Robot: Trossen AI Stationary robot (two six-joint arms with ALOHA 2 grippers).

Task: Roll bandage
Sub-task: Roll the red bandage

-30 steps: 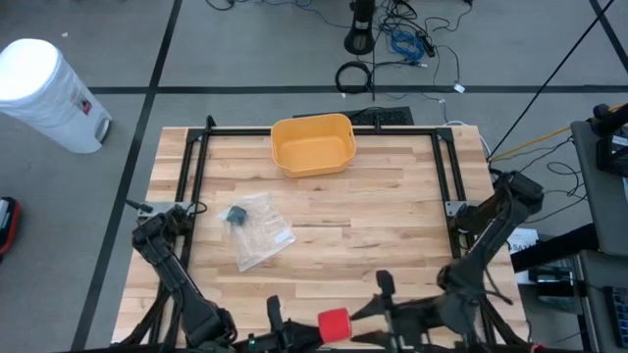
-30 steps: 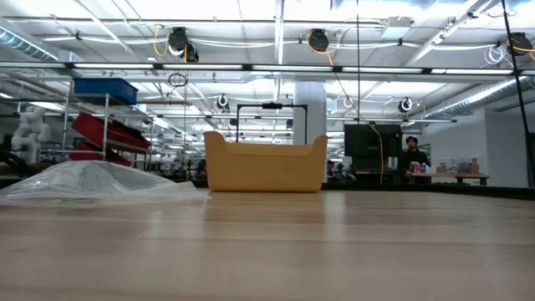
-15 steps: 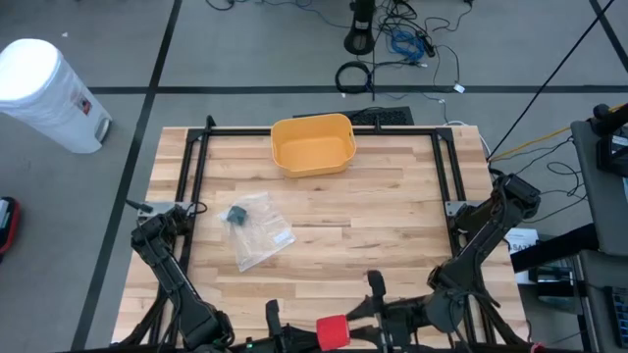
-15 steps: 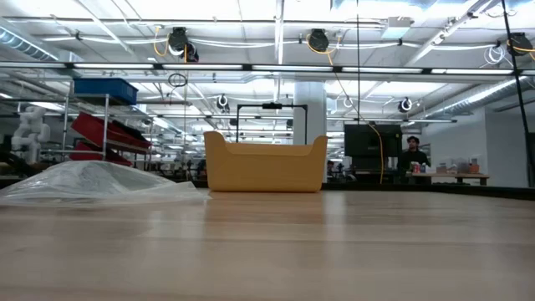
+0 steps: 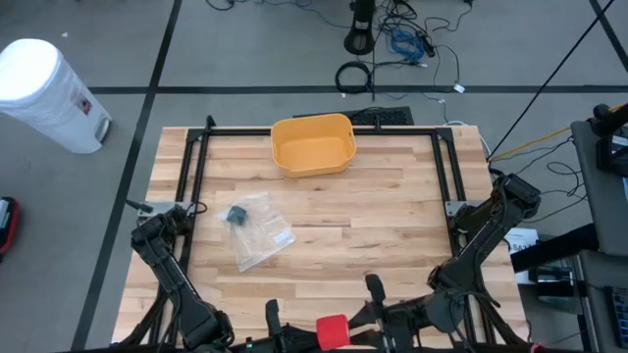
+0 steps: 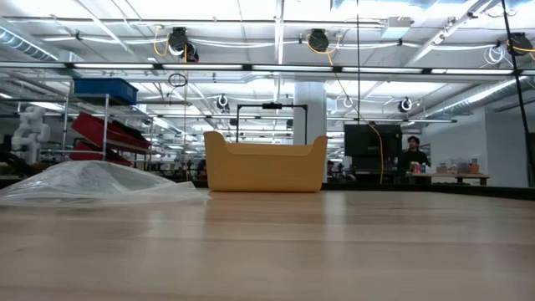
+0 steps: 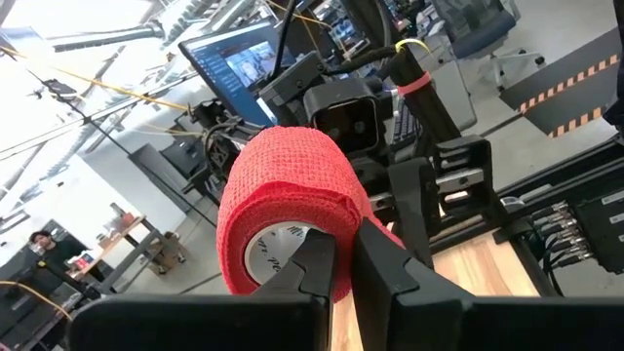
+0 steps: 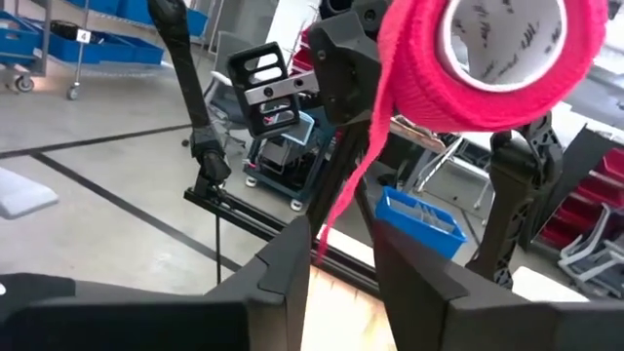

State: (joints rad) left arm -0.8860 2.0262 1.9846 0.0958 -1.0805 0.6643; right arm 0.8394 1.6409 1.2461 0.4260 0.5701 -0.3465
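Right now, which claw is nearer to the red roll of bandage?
Left. The left claw is shut on the red roll of bandage; the right claw sits just beside it, around its hanging loose end.

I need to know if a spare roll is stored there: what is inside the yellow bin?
From above, the yellow bin shows only its bare yellow floor, nothing in it. In the low view its near wall hides the inside, so that view adds nothing.

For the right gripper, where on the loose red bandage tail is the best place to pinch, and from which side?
Pinch the hanging tail low down, near its free end, where it dangles clear of the red roll that the left gripper holds. It already hangs between the right gripper's fingers, so close across the strand.
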